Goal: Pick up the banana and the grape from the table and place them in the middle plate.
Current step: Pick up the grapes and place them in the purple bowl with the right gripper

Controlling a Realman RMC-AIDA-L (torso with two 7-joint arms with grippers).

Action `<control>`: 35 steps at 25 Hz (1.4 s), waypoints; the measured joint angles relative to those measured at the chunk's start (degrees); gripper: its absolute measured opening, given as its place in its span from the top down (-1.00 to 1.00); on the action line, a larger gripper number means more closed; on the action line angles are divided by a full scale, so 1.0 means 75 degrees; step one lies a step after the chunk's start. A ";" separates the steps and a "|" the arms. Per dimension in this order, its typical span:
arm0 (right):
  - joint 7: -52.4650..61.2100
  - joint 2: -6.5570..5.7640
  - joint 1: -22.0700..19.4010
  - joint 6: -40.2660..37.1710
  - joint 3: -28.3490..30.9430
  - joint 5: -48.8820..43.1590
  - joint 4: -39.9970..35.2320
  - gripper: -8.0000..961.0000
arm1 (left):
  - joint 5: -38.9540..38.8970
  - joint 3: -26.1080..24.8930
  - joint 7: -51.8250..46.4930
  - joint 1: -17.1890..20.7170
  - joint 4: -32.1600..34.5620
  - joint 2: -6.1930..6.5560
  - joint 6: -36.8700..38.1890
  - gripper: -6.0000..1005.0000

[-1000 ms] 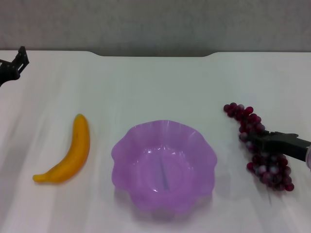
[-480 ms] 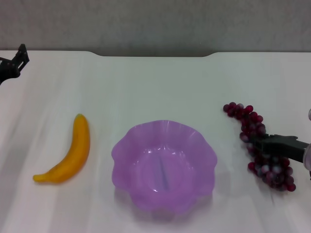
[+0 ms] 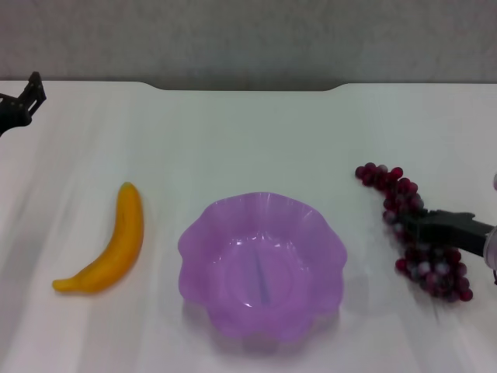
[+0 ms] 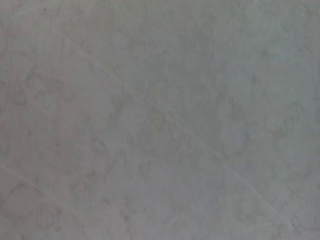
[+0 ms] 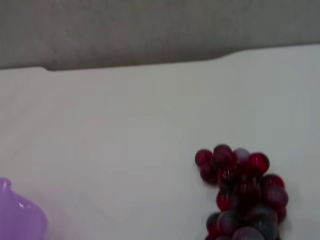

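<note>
Surface: the table (image 3: 248, 140), flat plain white top, dark notched far edge against a grey textured wall (image 3: 248, 39). Item one: the grape (image 3: 411, 233), long bunch of dark red-purple fruit, some frosted grey, lying on the table's right side, well apart from the plate; its far end shows again in the right wrist view (image 5: 240, 192). Right gripper (image 3: 423, 225): dark fingers reach in from the right edge across the middle of the bunch, touching it; they are closed on the grapes. Item two: the middle plate (image 3: 202, 233), translucent purple, scalloped rim, near centre, nothing in it. Item three: the banana (image 3: 116, 241), yellow-orange, curved, on the table left of the plate, untouched. Left gripper (image 3: 23, 101): at the far left edge, away from all items; finger state not discernible.
</note>
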 joint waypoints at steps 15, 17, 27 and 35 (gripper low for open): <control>-0.2927 -0.0020 -0.0098 -0.0095 0.0003 0.2521 -0.0013 0.46 | 0.0000 0.0000 -0.0008 0.0039 0.0001 -0.0002 -0.0016 -0.56; -0.3361 -0.0016 -0.0103 -0.0108 0.0003 0.2741 -0.0032 0.47 | 0.0000 0.0000 -0.0003 0.0042 0.0001 -0.0002 -0.0016 -0.56; -0.4543 -0.0023 -0.0103 -0.0270 0.0004 0.3695 0.0011 0.55 | 0.0000 0.0000 0.0007 0.0039 0.0001 -0.0001 -0.0015 -0.56; -0.4996 -0.0004 -0.0110 -0.0399 0.0326 0.3702 0.0025 0.61 | 0.0000 0.0000 0.0021 0.0017 0.0001 -0.0001 -0.0009 -0.56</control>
